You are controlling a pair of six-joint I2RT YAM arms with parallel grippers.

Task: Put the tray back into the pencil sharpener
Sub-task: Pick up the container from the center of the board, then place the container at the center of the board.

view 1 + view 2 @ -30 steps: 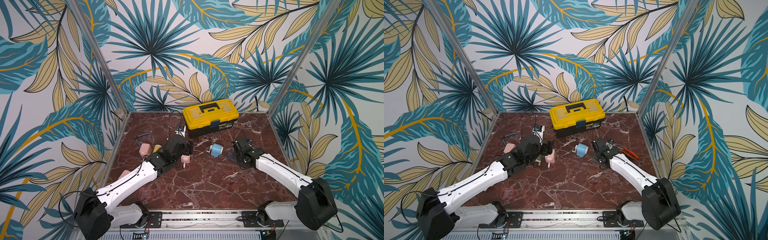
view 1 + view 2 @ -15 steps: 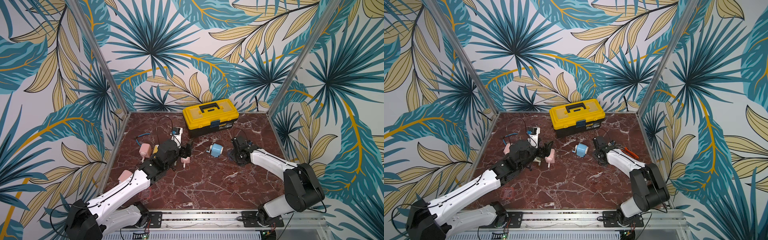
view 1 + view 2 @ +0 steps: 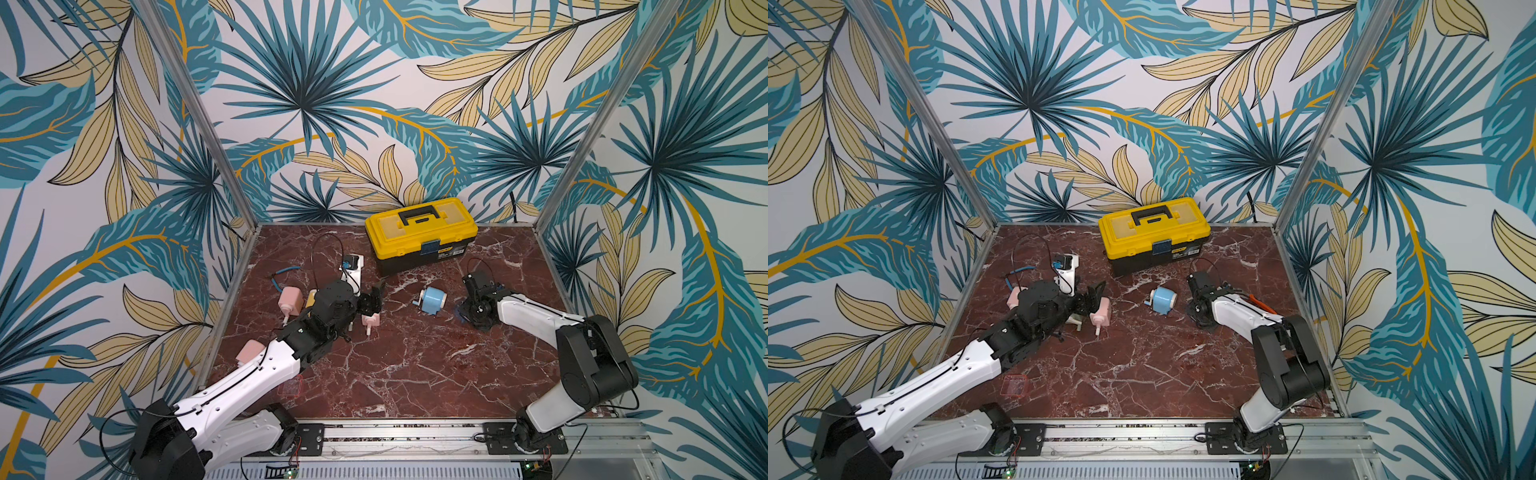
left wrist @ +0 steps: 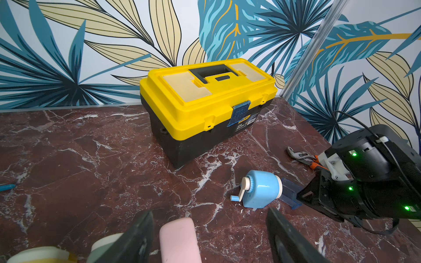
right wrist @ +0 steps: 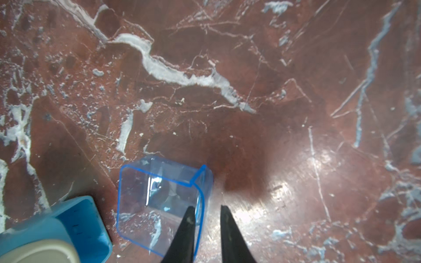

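Clear-blue tray (image 5: pixel 159 200) lies on marble (image 5: pixel 273 68) at 3 o'clock of blue sharpener (image 3: pixel 432 300) — right gripper (image 5: pixel 206 206) narrow, straddling one wall, not clamped. Left gripper (image 4: pixel 211 227) wide, by pink sharpener (image 4: pixel 180 241).

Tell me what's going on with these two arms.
The right gripper straddles one wall of the clear blue tray, which lies on the table beside the blue pencil sharpener, not yet inserted. Whether it pinches the wall yet is unclear. The left gripper is open over a pink sharpener, holding nothing.
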